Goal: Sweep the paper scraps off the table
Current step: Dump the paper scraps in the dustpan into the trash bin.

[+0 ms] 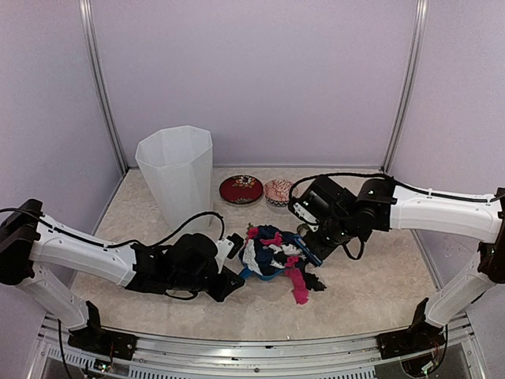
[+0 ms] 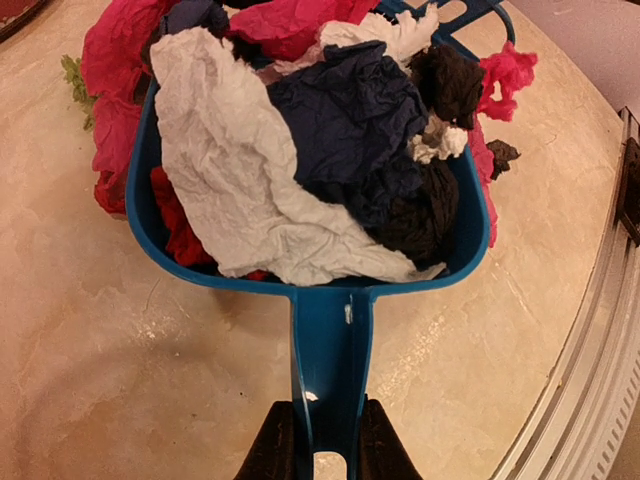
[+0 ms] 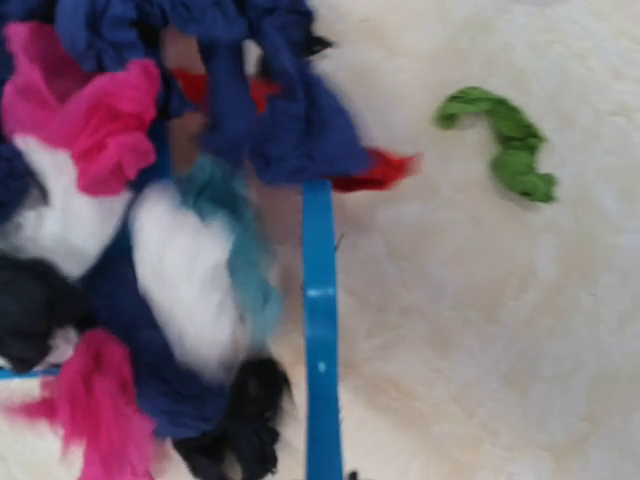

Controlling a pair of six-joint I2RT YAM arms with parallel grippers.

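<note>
Left wrist view: the paper scraps [image 2: 300,150] are heaped in a blue dustpan [image 2: 140,210]. A large white sheet and a navy wad lie on top, with black wads at the right and pink and red pieces spilling over the upper-left rim onto the bench [image 2: 120,380]. The pan's handle runs down the middle of the frame into the left tool [image 2: 325,452], and the two dark fingers [image 2: 275,450] are clamped on either side of it.

In the right wrist view, the blue brush [image 3: 320,330] stands as a narrow bar from the lower edge up into the pile. Pink, white, teal, navy and black wads lie to its left. One green scrap [image 3: 505,145] sits alone on the bare surface at the upper right, well apart from the rest. The right tool's fingers are out of this frame.

From the top external view, the heap lies at the centre of the bench. A pink piece [image 1: 298,288] and a black one [image 1: 316,283] lie just outside the pan, toward the lower right. The left arm lies low, reaching from the lower-left corner to the pan. The right arm rises at the right edge and reaches leftward, its wrist bent down. The right tool [image 1: 312,235] is closed on the brush. Behind the heap stand a white faceted bin [image 1: 177,178], a red bowl [image 1: 241,189] and a patterned bowl [image 1: 278,192].
</note>
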